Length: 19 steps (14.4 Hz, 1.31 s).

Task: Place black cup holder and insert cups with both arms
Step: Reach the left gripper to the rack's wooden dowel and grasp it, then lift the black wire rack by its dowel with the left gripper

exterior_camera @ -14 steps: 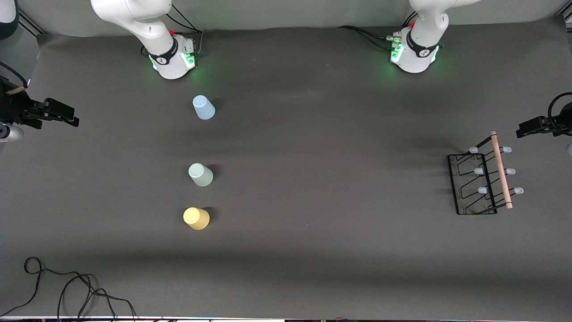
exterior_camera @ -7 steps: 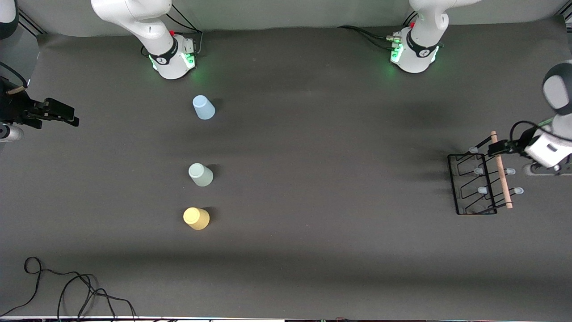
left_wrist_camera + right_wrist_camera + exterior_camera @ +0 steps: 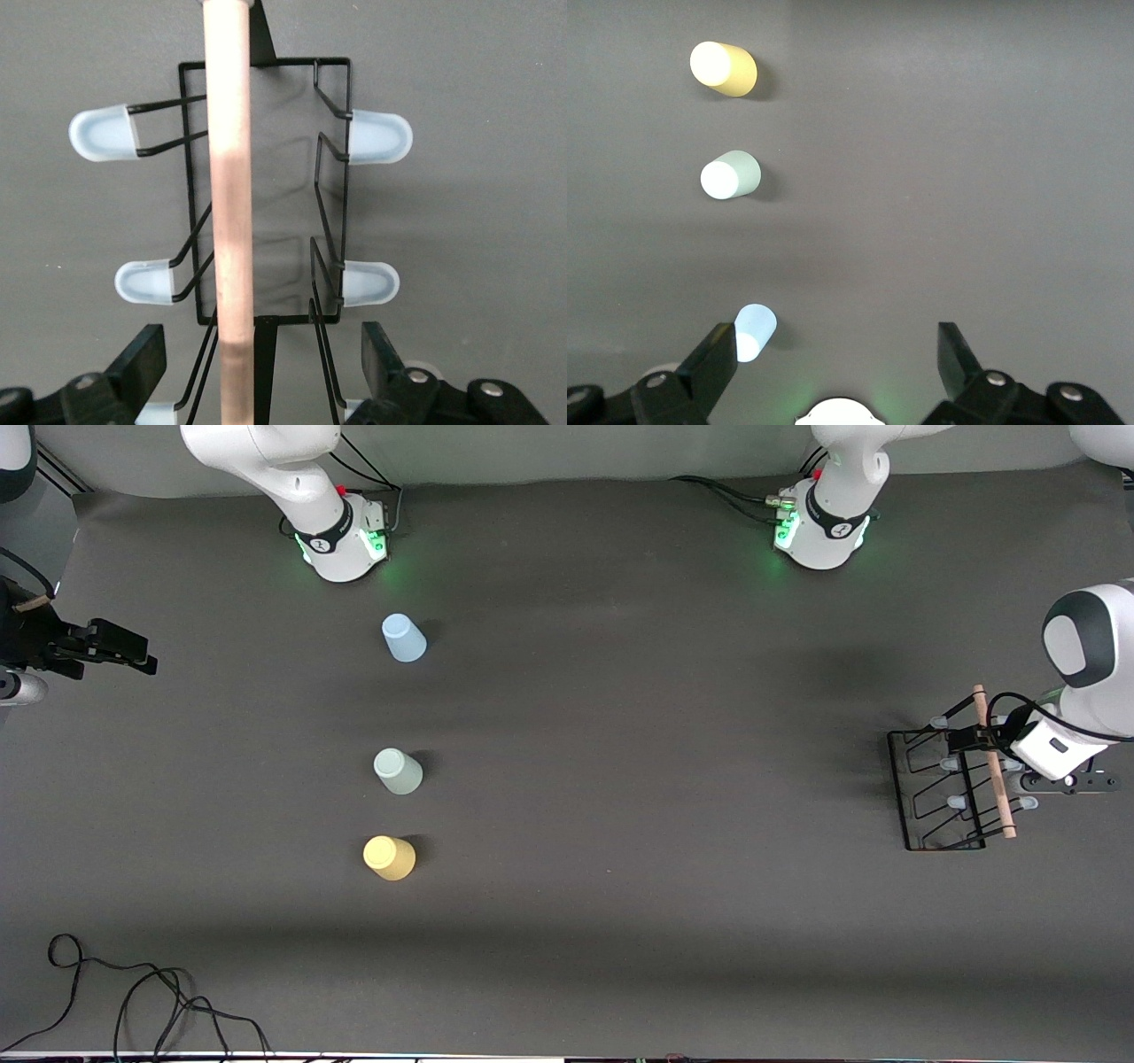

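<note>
Hovering over the holder [image 3: 943, 790] at the left arm's end of the table, the left gripper [image 3: 257, 354] is spread wide around its dowel [image 3: 226, 177], ready to grasp. The right gripper [image 3: 833, 354], also wide, waits high over the cups [image 3: 399, 771], which stand well apart from the holder.

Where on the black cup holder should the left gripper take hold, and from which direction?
Probably the wooden handle of the black cup holder, from above. It is a straight round bar along the top, clear of the prongs. The open left gripper is over it, one finger each side. The right gripper waits at its own end.
</note>
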### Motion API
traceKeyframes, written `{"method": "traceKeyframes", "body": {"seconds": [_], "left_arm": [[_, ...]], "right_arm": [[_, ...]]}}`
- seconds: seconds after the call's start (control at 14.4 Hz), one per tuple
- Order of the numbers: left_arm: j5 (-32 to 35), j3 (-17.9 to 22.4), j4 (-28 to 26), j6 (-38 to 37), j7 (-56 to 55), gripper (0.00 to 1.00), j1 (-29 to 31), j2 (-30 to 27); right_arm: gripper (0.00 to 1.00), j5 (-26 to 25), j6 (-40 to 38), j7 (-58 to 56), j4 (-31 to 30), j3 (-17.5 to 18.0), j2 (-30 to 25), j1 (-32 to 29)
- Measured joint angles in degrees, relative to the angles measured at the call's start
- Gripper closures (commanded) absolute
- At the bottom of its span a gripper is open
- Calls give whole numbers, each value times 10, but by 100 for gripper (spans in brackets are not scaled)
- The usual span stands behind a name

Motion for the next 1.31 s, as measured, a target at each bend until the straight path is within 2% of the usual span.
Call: {"method": "traceKeyframes", "body": {"seconds": [0.07, 0.14, 0.21, 0.83, 0.97, 1.18, 1.31], "left_arm": [[0, 0, 0, 0, 0, 75, 0, -1], [0, 0, 0, 0, 2, 96, 0, -2], [0, 1, 0, -1, 8, 100, 1, -4], [-1, 4, 9, -11, 22, 100, 18, -17], [-2, 5, 46, -64, 22, 100, 23, -32], [-2, 3, 155, -192, 22, 100, 23, -51], [-10, -2, 210, -248, 23, 100, 22, -56]], "right_arm": [[0, 0, 0, 0, 0, 0, 0, 0], [0, 0, 0, 0, 0, 0, 0, 0], [0, 0, 0, 0, 0, 0, 0, 0], [0, 0, -1, 0, 0, 0, 0, 0], [0, 0, -1, 0, 0, 0, 0, 0], [0, 0, -1, 0, 0, 0, 0, 0], [0, 0, -1, 0, 0, 0, 0, 0]]}}
